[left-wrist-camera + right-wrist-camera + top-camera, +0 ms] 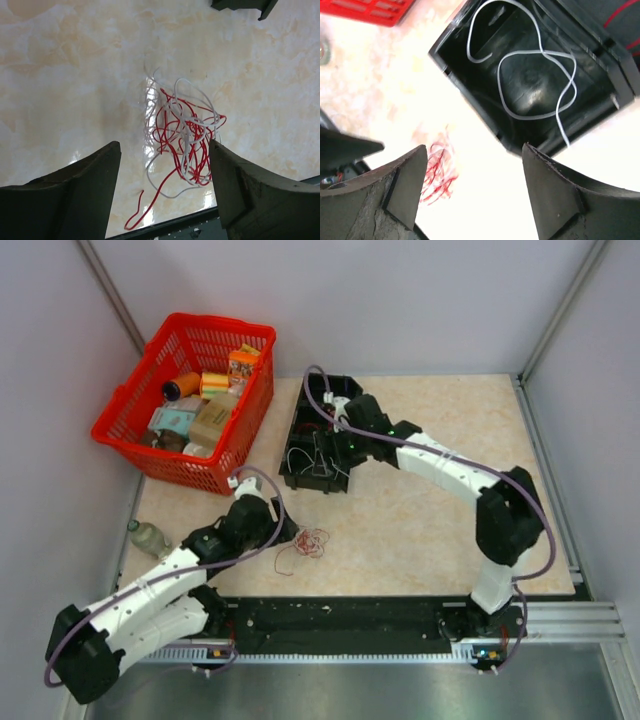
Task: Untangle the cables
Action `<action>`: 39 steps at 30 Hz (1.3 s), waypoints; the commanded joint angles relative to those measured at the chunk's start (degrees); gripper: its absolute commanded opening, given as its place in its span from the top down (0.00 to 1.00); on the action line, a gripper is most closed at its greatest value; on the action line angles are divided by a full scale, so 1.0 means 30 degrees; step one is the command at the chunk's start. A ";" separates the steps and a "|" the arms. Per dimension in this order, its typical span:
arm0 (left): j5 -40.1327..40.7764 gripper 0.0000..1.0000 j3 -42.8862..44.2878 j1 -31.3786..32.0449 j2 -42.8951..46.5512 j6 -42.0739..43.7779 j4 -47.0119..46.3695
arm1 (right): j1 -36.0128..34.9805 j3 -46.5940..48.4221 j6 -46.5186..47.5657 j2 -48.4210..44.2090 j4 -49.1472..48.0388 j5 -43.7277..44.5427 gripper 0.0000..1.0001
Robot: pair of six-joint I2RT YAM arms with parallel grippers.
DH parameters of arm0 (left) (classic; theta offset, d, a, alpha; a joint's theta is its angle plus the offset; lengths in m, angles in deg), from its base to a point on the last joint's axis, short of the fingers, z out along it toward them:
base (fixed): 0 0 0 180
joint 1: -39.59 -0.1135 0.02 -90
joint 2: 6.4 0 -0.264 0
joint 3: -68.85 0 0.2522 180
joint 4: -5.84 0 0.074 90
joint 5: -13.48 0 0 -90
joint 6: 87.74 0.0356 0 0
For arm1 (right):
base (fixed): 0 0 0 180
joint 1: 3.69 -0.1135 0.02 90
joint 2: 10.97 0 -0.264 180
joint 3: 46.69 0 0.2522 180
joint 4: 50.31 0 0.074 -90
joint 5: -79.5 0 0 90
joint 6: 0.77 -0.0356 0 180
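Note:
A tangle of red and white cables (311, 543) lies on the beige table near the front edge; in the left wrist view (182, 132) it sits just ahead of my fingers. My left gripper (283, 531) is open and empty, beside the tangle on its left. A loose white cable (530, 75) lies inside the black tray (300, 430). My right gripper (338, 448) is open and empty, over the tray's near end. The tangle shows blurred in the right wrist view (437, 172).
A red basket (130, 435) full of small boxes and cans stands at the back left. A bottle (148, 536) lies at the left table edge. A black rail (340, 618) runs along the front edge between the arm bases.

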 commanded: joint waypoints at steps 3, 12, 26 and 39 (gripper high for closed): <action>-0.3333 0.28 0.1414 -0.1514 -0.2944 0.2346 -0.2497 | -0.1330 -0.5419 -0.0726 -0.5152 -0.0958 0.1723 0.24; -0.7937 0.36 0.1445 -0.1602 -0.5817 0.2583 -0.4318 | -0.2619 -1.3982 -0.5178 -0.8122 -1.1767 -0.4016 0.41; -0.9463 0.80 -0.0870 -0.1602 -0.3682 0.0855 -0.7863 | -0.3354 -1.4951 -0.6794 -0.5921 -1.5146 -0.4313 0.50; -0.9756 1.00 -0.0402 -0.1573 -0.4151 0.1000 -0.8098 | -0.3354 -1.5068 -0.4769 -0.7681 -1.0600 0.0203 0.63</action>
